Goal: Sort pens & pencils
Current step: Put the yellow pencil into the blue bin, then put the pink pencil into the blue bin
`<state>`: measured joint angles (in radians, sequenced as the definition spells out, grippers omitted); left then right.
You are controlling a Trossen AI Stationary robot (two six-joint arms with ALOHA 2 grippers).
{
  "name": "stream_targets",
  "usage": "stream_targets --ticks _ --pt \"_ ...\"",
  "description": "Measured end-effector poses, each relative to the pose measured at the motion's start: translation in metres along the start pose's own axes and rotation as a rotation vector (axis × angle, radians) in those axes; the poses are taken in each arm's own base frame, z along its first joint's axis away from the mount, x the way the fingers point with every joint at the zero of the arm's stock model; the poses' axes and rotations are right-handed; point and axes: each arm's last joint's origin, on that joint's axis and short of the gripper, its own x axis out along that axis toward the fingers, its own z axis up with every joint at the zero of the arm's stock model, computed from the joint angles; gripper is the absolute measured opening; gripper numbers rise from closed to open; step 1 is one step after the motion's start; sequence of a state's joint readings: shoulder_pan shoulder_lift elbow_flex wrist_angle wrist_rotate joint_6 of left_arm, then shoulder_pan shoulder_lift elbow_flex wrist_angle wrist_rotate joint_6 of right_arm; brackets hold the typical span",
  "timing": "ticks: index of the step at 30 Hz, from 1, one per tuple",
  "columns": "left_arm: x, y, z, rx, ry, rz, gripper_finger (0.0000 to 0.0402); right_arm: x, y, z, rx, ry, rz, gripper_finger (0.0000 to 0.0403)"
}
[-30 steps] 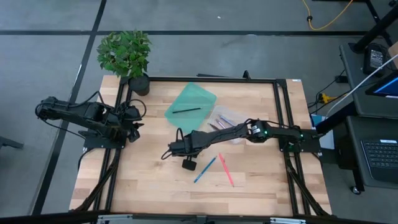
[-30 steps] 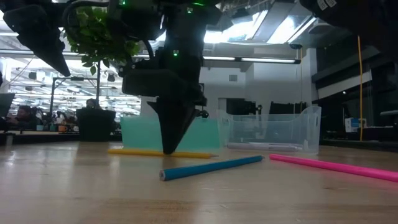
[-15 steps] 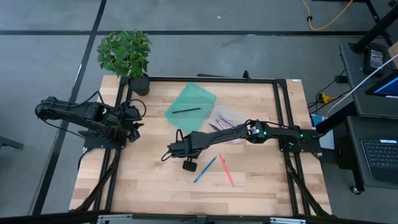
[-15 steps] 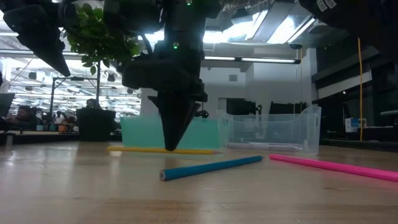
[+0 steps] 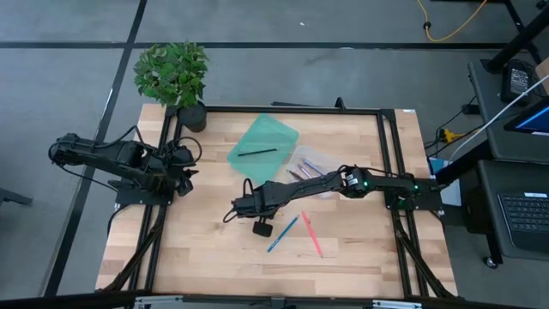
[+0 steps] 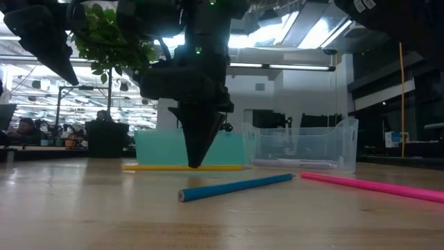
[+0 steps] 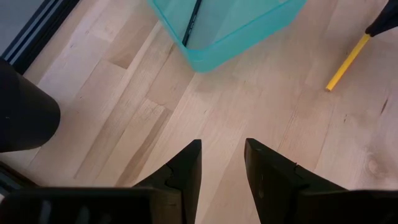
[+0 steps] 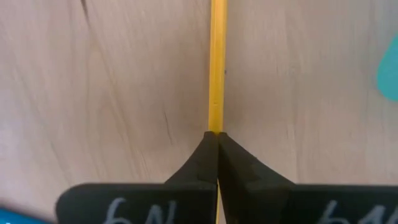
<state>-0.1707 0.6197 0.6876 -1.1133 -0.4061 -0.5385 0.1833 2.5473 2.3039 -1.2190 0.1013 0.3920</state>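
Observation:
A yellow pencil (image 6: 159, 167) lies level across the middle of the table, with my right gripper (image 6: 196, 164) shut on it from above. A blue stick (image 5: 282, 233) and a pink stick (image 5: 311, 234) lie on the wood toward the near edge. The green tray (image 5: 262, 137) holds a black pen (image 5: 257, 152). A clear tray (image 5: 310, 165) to its right holds several more sticks. My left gripper (image 7: 222, 163) waits open at the table's left edge, with nothing between its fingers. My right gripper pinches the yellow pencil near its middle (image 8: 216, 124) between its two fingertips. The fingers point straight down and close on the pencil's two long sides. The pencil stays level at the table top; I cannot tell whether it is lifted off the wood.
A potted plant (image 5: 176, 81) stands at the table's far left corner. Black frame rails (image 5: 165, 197) run along the left and right sides. Bare wood lies between the left gripper and the green tray.
My right gripper's fingertips have shifted slightly toward the table's right along the yellow pencil. The pencil lies about where it was.

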Motion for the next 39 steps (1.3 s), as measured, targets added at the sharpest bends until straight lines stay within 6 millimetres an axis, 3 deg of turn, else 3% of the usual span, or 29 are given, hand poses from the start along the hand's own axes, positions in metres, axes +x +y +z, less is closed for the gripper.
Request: stream_targets --ticks 5,24,31,35,39 --pt "0.0 0.0 0.0 0.0 0.0 0.0 0.0115 -0.001 0.0 0.0 0.01 0.001 -0.001 0.0" --pt "0.0 0.0 0.0 -0.002 -0.003 -0.002 0.0115 -0.051 -0.015 0.0 0.036 -0.074 -0.101 0.0" --pt "0.0 0.0 0.001 -0.003 -0.005 -0.002 0.0115 -0.083 -0.049 0.001 0.054 -0.129 -0.222 0.0" --pt "0.0 0.0 0.001 -0.004 -0.008 -0.001 0.0115 -0.098 -0.08 0.009 0.061 -0.185 -0.301 0.0" --pt "0.0 0.0 0.001 -0.004 -0.011 0.002 0.0115 -0.098 -0.118 0.02 0.065 -0.207 -0.348 0.0"
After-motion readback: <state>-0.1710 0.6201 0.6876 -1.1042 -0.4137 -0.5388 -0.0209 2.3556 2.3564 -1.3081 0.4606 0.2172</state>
